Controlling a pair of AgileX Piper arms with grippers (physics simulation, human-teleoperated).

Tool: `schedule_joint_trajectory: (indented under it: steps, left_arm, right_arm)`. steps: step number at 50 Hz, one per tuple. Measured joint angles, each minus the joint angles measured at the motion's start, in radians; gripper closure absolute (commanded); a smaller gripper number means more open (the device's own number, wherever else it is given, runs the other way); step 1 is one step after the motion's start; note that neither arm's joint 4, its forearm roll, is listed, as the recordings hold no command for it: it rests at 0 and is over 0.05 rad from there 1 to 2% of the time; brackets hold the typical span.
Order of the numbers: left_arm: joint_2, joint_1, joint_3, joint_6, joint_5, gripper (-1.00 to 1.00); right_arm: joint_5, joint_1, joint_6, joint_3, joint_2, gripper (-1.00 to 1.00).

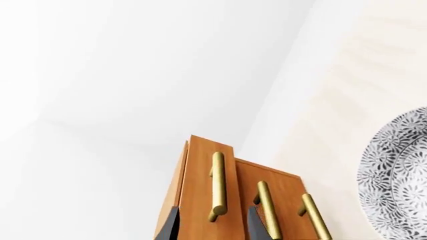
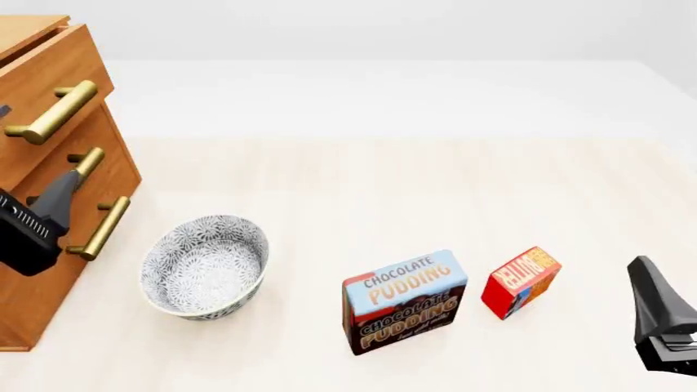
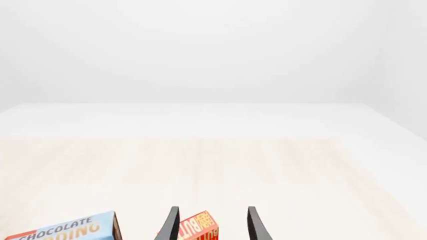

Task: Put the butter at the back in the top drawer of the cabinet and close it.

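The right gripper hangs low at the near edge and the left one in front of the cabinet, each with its fingers spread and nothing between them.

Nearest on the right, the right gripper (image 2: 657, 306) sits at about 4 o'clock, fingers apart, just short of the butter (image 2: 521, 282), which stands on the table (image 2: 436, 188) at roughly 5 o'clock beside the chocolate pudding box (image 2: 404, 300). Toward 7 o'clock lies a patterned bowl (image 2: 205, 265). At 9 o'clock the left gripper (image 2: 44, 208) is released in front of the cabinet (image 2: 33, 302), its fingers (image 1: 255, 222) near the brass handles but gripping none. At 10 o'clock, the top drawer (image 2: 49, 73) juts out slightly past the lower fronts.
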State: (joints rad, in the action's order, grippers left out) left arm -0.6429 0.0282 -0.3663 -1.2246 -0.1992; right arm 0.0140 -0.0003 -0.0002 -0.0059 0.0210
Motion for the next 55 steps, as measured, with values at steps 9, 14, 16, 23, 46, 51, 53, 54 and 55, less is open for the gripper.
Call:
schedule_joint_trajectory:
  steps: [9, 14, 16, 23, 46, 51, 53, 54, 55]
  left_arm:
    - [-0.024, -0.018, -0.002, -0.012, -0.019, -1.00]
    - [-0.037, -0.028, 0.002, -0.018, -0.031, -1.00]
    - [-0.041, -0.031, 0.003, -0.020, -0.035, -1.00]
    - [-0.061, -0.040, 0.005, -0.026, -0.050, -1.00]
    - [-0.143, -0.089, 0.014, -0.035, -0.118, -1.00]
    - [-0.160, -0.099, 0.012, -0.032, -0.129, -1.00]
    - [-0.167, -0.104, 0.010, -0.030, -0.133, -1.00]
    - [-0.170, -0.106, 0.009, -0.029, -0.134, -1.00]
    - [-0.173, -0.108, 0.008, -0.028, -0.136, -1.00]
  right_arm:
    - [0.000, 0.000, 0.000, 0.000, 0.000, -1.00]
    - [0.000, 0.000, 0.000, 0.000, 0.000, -1.00]
    - [0.000, 0.000, 0.000, 0.000, 0.000, -1.00]
    - [0.000, 0.000, 0.000, 0.000, 0.000, -1.00]
    - [-0.005, 0.000, 0.000, -0.001, -0.004, -1.00]
    - [-0.009, 0.000, 0.000, -0.001, -0.008, -1.00]
    - [-0.010, 0.000, 0.000, -0.001, -0.009, -1.00]
    - [-0.010, 0.000, 0.000, -0.001, -0.009, -1.00]
    - [-0.010, 0.000, 0.000, -0.001, -0.009, -1.00]
